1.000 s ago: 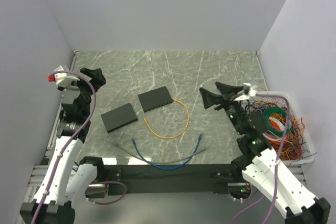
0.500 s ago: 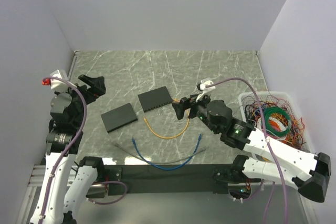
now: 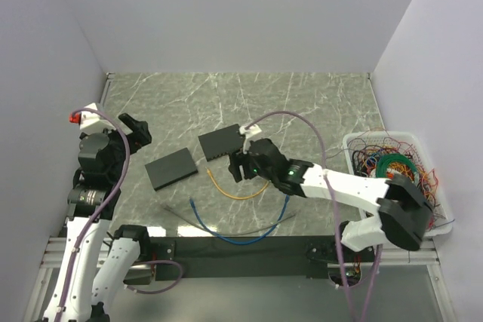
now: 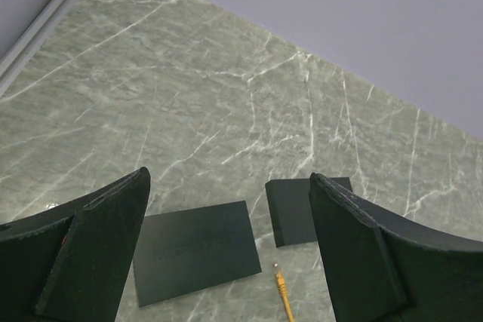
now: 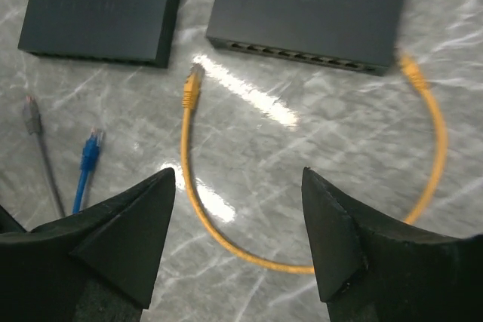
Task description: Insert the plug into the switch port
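Two flat black switches lie on the marble: the left switch (image 3: 171, 168) (image 5: 102, 13) and the right switch (image 3: 223, 142) (image 5: 313, 9), whose row of ports faces me. A yellow cable (image 3: 226, 192) (image 5: 204, 216) curves in front of them. One yellow plug (image 5: 193, 87) (image 4: 281, 284) lies loose between the switches; the other plug (image 5: 411, 72) rests by the right switch's corner. My right gripper (image 3: 238, 164) (image 5: 238, 179) hovers open over the yellow cable, holding nothing. My left gripper (image 3: 132, 130) (image 4: 228, 179) is open and empty, raised left of the switches.
A blue cable (image 3: 226, 235) (image 5: 90, 148) and a grey cable (image 3: 196, 224) (image 5: 30, 111) lie near the front edge. A white basket (image 3: 355, 139) of tangled wires stands at the right. White walls close the table on three sides.
My right arm has swung left from beside the basket to above the yellow cable near the right switch. The left gripper has shifted slightly and tipped down.
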Action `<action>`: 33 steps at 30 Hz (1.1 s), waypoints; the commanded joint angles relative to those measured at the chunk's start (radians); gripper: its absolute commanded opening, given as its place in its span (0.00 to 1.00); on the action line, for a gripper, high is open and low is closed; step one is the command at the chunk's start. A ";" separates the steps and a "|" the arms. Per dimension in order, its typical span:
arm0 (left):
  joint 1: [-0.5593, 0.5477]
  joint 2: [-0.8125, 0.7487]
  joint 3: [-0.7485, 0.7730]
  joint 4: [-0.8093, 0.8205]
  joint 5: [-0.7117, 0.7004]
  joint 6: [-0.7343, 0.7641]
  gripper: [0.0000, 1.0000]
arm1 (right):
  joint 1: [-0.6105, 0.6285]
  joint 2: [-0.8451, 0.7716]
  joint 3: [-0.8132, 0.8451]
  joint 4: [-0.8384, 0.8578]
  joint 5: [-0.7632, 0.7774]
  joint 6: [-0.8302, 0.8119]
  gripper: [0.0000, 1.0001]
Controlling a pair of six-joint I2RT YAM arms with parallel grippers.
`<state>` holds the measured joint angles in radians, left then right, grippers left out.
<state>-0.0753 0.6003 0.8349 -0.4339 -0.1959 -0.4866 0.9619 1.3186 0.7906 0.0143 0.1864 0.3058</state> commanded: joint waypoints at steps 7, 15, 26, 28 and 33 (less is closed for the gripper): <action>0.006 0.032 0.013 0.001 0.049 0.037 0.90 | 0.046 0.264 0.240 0.070 -0.082 0.018 0.70; 0.006 0.027 0.012 0.001 0.053 0.034 0.89 | 0.072 0.415 0.323 0.042 -0.082 0.029 0.65; 0.008 0.026 0.012 -0.002 0.064 0.033 0.88 | 0.087 0.530 0.360 0.013 -0.064 0.039 0.52; 0.008 0.026 0.012 -0.002 0.064 0.033 0.88 | 0.095 0.547 0.364 0.010 -0.051 0.036 0.51; 0.008 0.027 0.012 -0.002 0.064 0.033 0.88 | 0.100 0.579 0.380 0.003 -0.039 0.041 0.48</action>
<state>-0.0727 0.6323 0.8349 -0.4397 -0.1493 -0.4648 1.0508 1.8793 1.1198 0.0147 0.1184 0.3424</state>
